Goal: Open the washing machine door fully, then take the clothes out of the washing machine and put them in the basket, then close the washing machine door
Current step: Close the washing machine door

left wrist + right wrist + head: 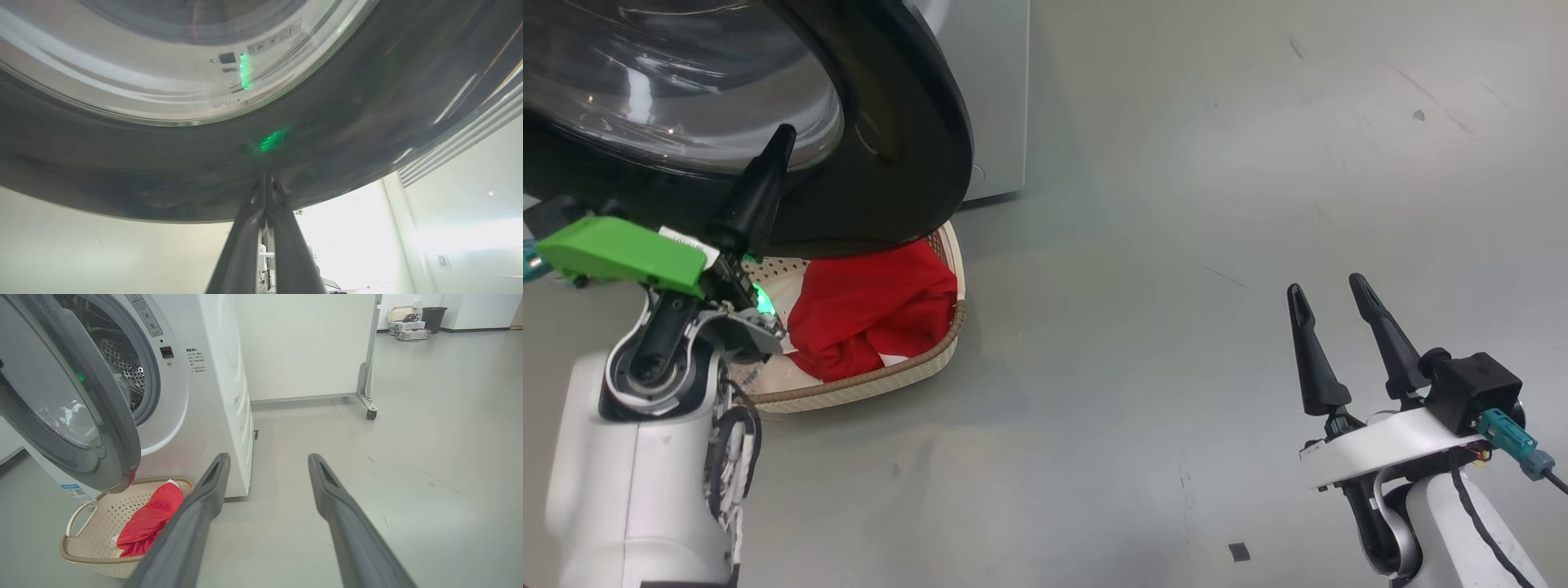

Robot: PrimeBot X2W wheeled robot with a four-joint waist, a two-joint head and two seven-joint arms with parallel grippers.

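Door (894, 155) low over basket (929, 362); open floor (1143, 343) to the right.

Grey floor (1176, 327), wheeled white partition (306, 347)

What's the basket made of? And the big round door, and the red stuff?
The basket looks like matte cream plastic, with punched holes. The washing machine door seems glossy black plastic around a clear window, probably glass: both reflect light. The clothes look like soft red fabric; they fold and crease.
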